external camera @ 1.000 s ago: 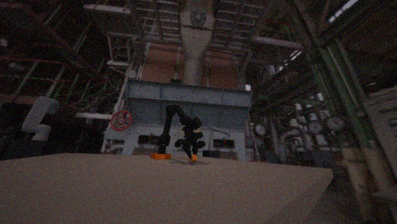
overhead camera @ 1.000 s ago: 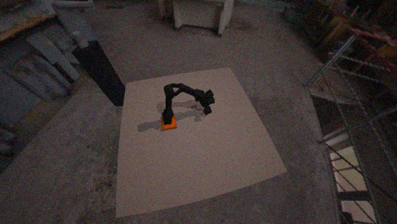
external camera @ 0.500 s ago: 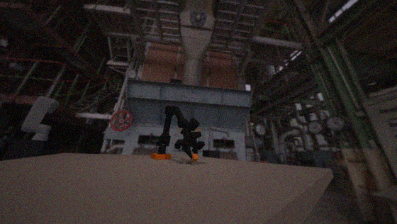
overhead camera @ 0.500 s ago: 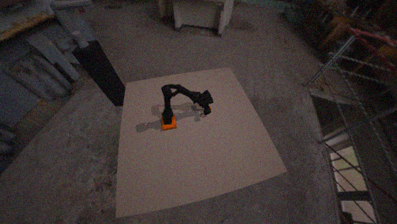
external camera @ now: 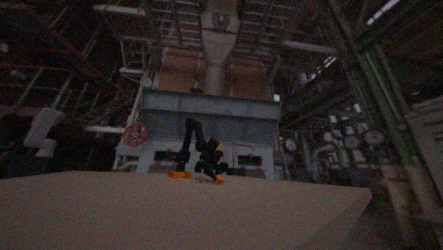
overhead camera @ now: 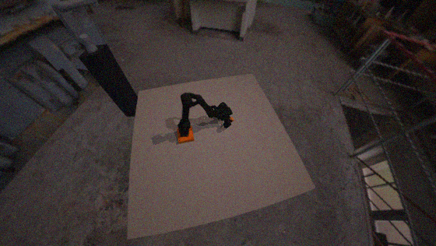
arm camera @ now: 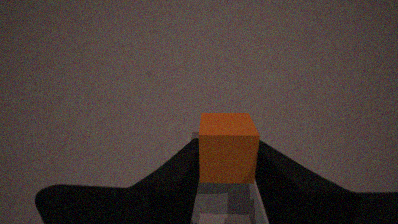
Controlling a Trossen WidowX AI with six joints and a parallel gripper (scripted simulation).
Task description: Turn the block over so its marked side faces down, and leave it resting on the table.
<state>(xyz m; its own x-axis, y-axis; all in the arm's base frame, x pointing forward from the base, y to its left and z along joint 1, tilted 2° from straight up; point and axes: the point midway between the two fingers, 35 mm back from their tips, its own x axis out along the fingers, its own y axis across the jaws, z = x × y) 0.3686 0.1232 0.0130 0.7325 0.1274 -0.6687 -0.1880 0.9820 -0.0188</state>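
The small orange block (overhead camera: pixel 232 119) (external camera: pixel 219 179) (arm camera: pixel 228 159) is between the two black fingers. My gripper (overhead camera: pixel 230 121) (external camera: pixel 218 178) (arm camera: pixel 225 145) is shut on it, with one finger against each side in the wrist view. The gripper is tilted in the exterior view, and the block is low, close to the table (overhead camera: pixel 218 187) (external camera: pixel 178 214) (arm camera: pixel 100 75). I cannot tell whether its lower edge touches the table. Two plain orange faces show in the wrist view; no mark can be made out on them. The other faces are hidden or too small to read.
The arm's orange base plate (overhead camera: pixel 186 138) (external camera: pixel 179 174) stands on the table, to the left of the gripper in the top and exterior views. A tall dark pillar (overhead camera: pixel 110 82) stands beyond the table's left edge in the top view. The arm's shadow falls around the base.
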